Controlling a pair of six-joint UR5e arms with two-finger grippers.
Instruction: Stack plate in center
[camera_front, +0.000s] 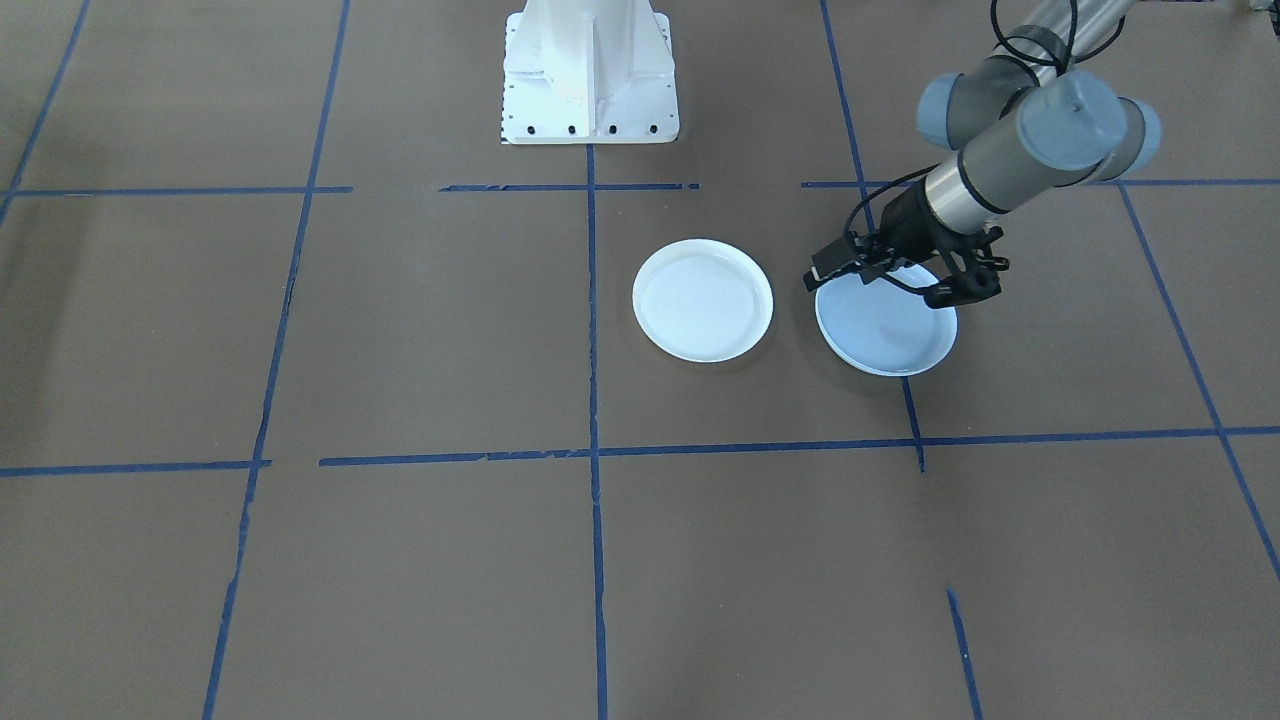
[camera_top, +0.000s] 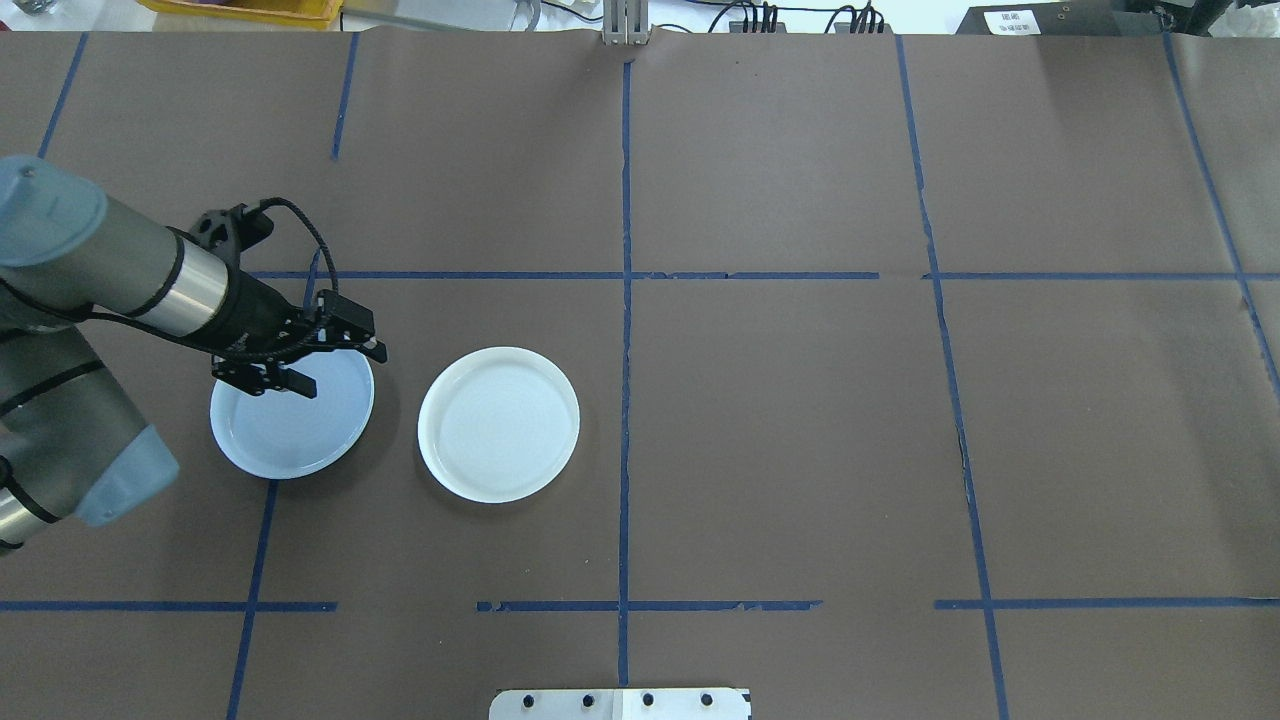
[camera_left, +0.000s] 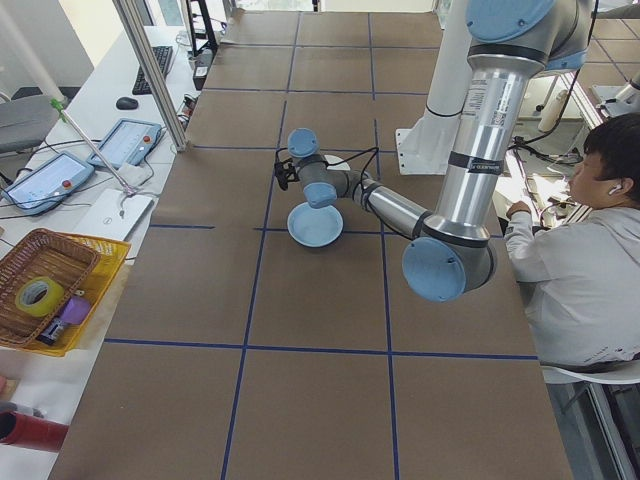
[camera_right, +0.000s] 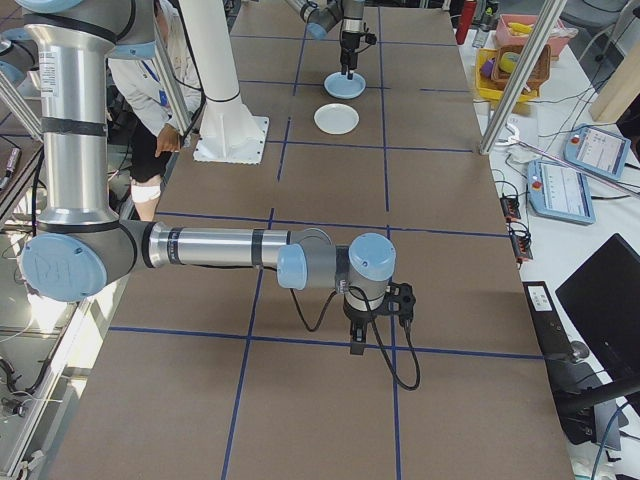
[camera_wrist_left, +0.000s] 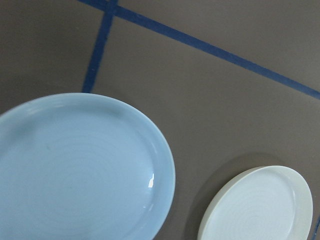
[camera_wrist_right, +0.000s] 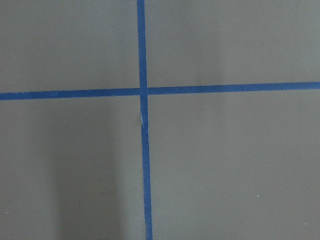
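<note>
The center, a pale blue round plate, lies flat on the brown table on the robot's left side. My left gripper hangs just above that plate, over its far rim, pointing down. Its fingers look spread, with nothing between them. A white plate with faint rings sits beside it, a short gap apart. My right gripper shows only in the exterior right view, high over bare table. Whether it is open or shut, I cannot tell.
Blue tape lines divide the brown table into squares. The robot's white base stands at the table's near edge. A person sits beside the table. A yellow tray with a basket rests off the table's far side.
</note>
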